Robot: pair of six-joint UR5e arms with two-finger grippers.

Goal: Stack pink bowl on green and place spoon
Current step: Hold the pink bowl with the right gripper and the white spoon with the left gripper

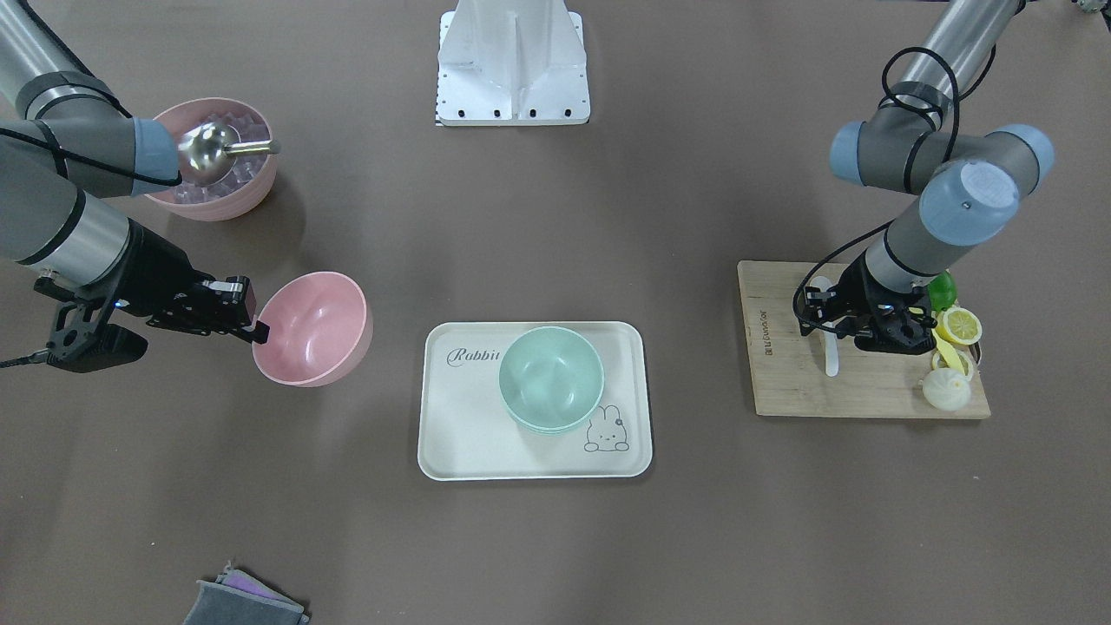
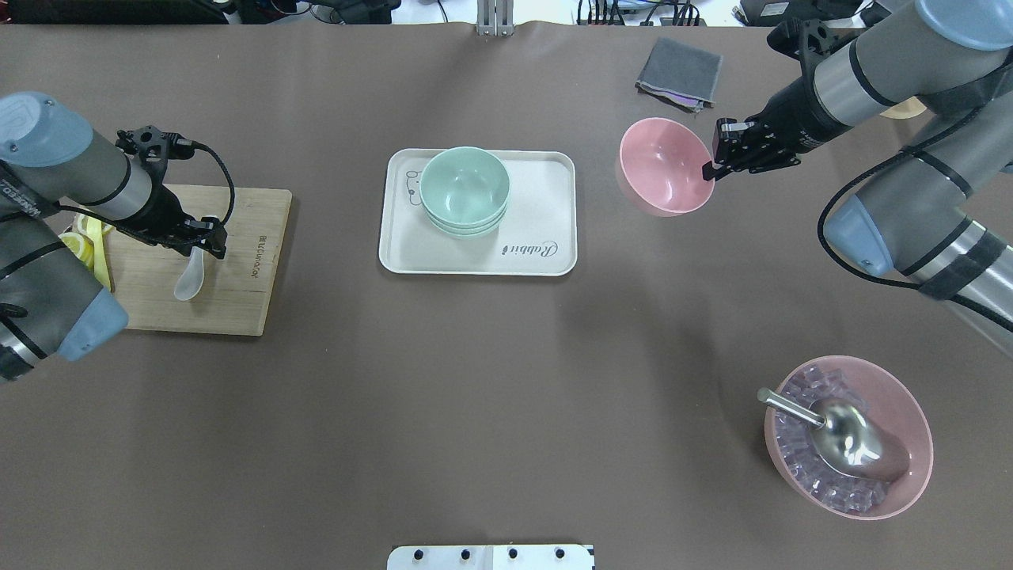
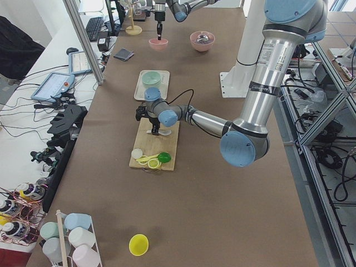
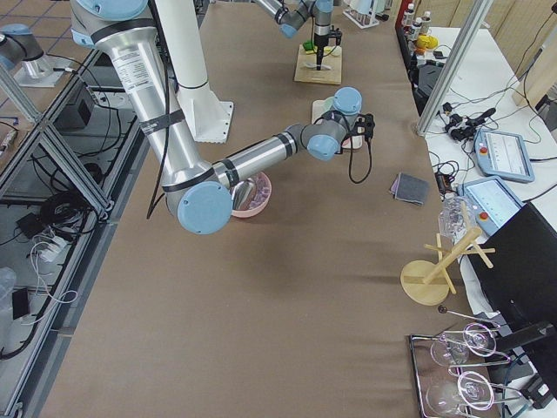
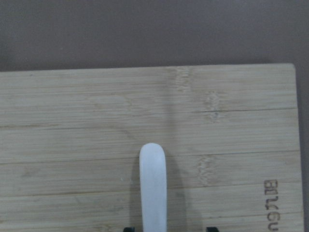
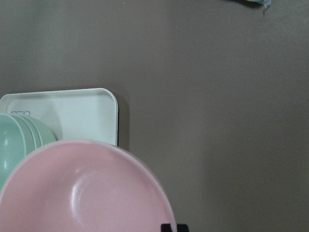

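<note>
Pink bowl (image 6: 87, 193) tilted, rim pinched by right gripper (image 2: 711, 168), beside white tray (image 2: 546, 198) holding green bowls (image 2: 463, 186), white spoon (image 5: 153, 183) flat on wooden board (image 5: 72, 121), handle between left gripper (image 2: 207, 241) spread jaws

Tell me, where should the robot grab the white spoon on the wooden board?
By its thin handle, straight down from above. The spoon lies flat on the board. The handle is narrow and straight; the scoop end is wide and round. The left gripper hangs over it, jaws open either side.
</note>
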